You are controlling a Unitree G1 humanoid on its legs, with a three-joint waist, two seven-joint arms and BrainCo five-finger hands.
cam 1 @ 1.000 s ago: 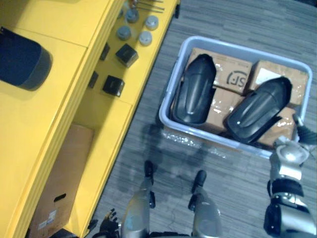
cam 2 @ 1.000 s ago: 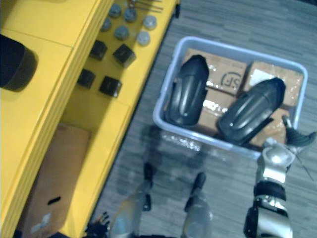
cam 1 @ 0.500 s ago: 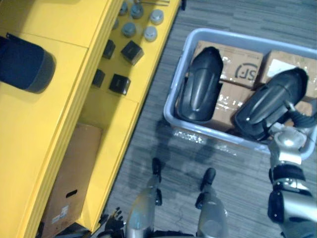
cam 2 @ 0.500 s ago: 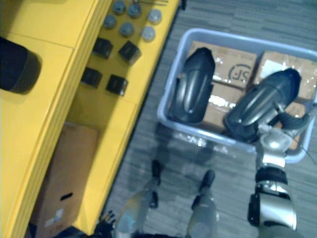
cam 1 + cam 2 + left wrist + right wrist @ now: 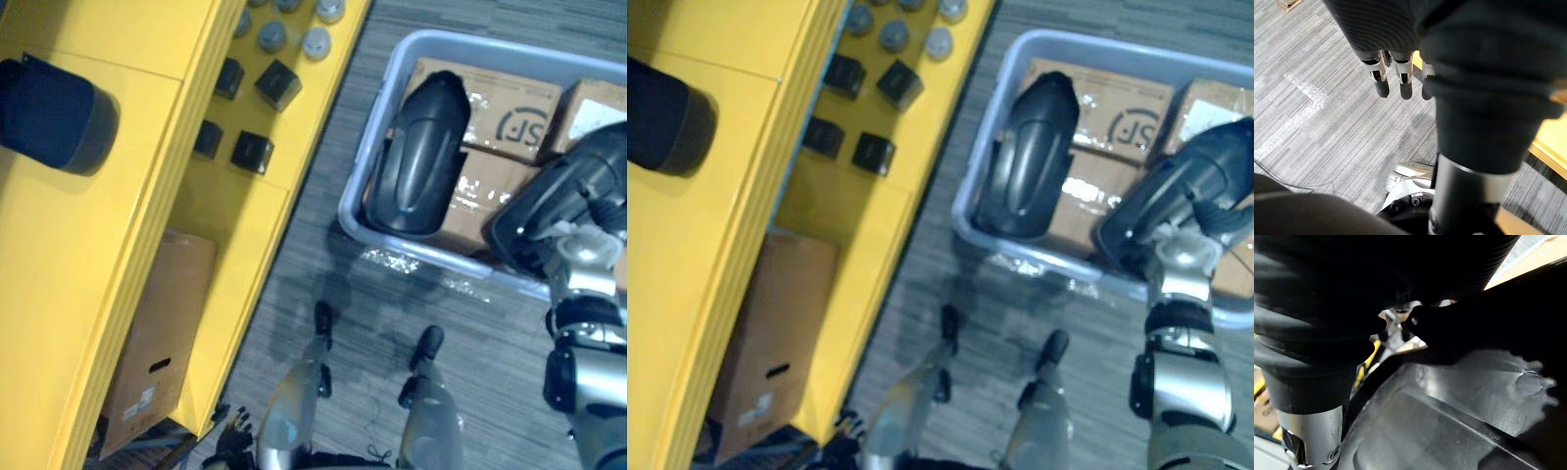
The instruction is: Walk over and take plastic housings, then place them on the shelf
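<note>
The right hand [image 5: 1400, 264] is hovering right against the right plastic housing [image 5: 560, 196], a smooth, glossy black moulded shell with a raised ridge and a small round boss; whether the hand is gripping it cannot be told. That housing is lying aslant in a pale grey-blue plastic bin [image 5: 357, 186], and a second housing [image 5: 421, 157] of the same tapered, rounded shape is resting beside it. Both are lying on taped cardboard boxes [image 5: 509, 108], one bearing a round black printed logo and another a white label [image 5: 588, 117]. The left hand [image 5: 1402, 73] is hanging at the robot's side with its fingers straight and apart over grey striped carpet [image 5: 323, 264]. To the left, a yellow shelf [image 5: 108, 255] is carrying small black cubes [image 5: 252, 152], grey round caps [image 5: 315, 42] and a dark rounded object [image 5: 54, 117], and a labelled cardboard carton [image 5: 157, 343] is sitting beneath.
</note>
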